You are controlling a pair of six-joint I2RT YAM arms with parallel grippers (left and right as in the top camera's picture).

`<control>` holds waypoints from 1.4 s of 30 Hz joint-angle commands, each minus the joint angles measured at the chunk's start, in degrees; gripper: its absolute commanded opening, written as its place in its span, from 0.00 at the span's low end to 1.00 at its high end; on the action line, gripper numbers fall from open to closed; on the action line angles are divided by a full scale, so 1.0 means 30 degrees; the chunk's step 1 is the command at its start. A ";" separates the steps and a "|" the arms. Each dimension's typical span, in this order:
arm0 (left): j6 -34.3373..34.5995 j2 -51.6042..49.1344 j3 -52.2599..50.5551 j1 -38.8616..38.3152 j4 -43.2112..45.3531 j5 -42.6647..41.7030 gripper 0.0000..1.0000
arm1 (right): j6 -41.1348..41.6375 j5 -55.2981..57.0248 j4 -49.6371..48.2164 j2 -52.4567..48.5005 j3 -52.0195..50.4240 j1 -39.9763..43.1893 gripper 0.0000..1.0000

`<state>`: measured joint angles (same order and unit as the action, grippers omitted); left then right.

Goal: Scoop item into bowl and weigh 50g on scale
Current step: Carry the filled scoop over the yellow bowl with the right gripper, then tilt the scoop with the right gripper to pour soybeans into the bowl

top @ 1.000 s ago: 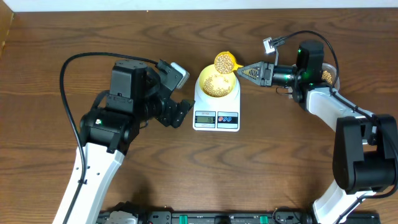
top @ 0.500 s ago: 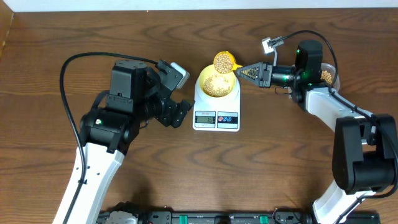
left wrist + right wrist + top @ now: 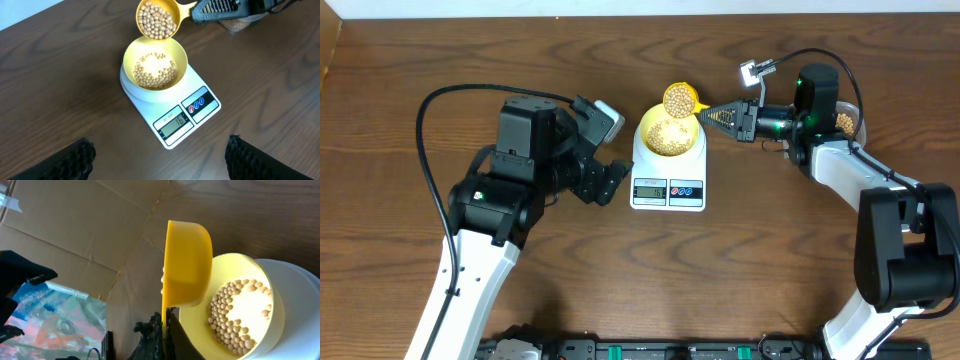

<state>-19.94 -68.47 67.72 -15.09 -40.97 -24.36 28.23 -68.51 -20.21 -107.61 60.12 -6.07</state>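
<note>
Just above bowl point(image 3: 252, 315), bean-laden scoop point(image 3: 187, 265)

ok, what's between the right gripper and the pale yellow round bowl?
Only the bright yellow plastic scoop, heaped with tan beans: handle in the right gripper, cup over the far rim of the bowl. Clearest in the overhead view.

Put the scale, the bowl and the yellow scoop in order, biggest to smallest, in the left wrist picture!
1. scale, largest.
2. bowl, next.
3. scoop, smallest-looking. It is held above the bowl, so its nearness to the camera could skew this a little.
</note>
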 commanded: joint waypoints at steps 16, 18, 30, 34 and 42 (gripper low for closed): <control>-0.0124 -0.0022 -0.0291 0.0080 -0.0058 -0.0372 0.85 | -0.2011 0.0299 -0.0036 0.0583 -0.0007 -0.0386 0.01; -0.0124 -0.0022 -0.0291 0.0080 -0.0058 -0.0372 0.86 | -0.2004 0.0291 0.0364 0.0583 -0.0007 -0.0386 0.01; -0.0124 -0.0022 -0.0291 0.0080 -0.0058 -0.0372 0.85 | -0.2455 0.0291 0.1100 0.0583 -0.0007 -0.0386 0.01; -0.0124 -0.0022 -0.0291 0.0080 -0.0058 -0.0372 0.85 | -0.2455 0.0138 0.1166 0.0583 -0.0007 -0.0386 0.01; -0.0124 -0.0022 -0.0291 0.0080 -0.0058 -0.0372 0.85 | -0.4080 0.0168 0.1982 0.0583 -0.0007 -0.0386 0.01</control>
<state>-19.94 -68.47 67.72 -15.09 -40.97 -24.36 19.97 -67.20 -14.35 -107.61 60.12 -6.90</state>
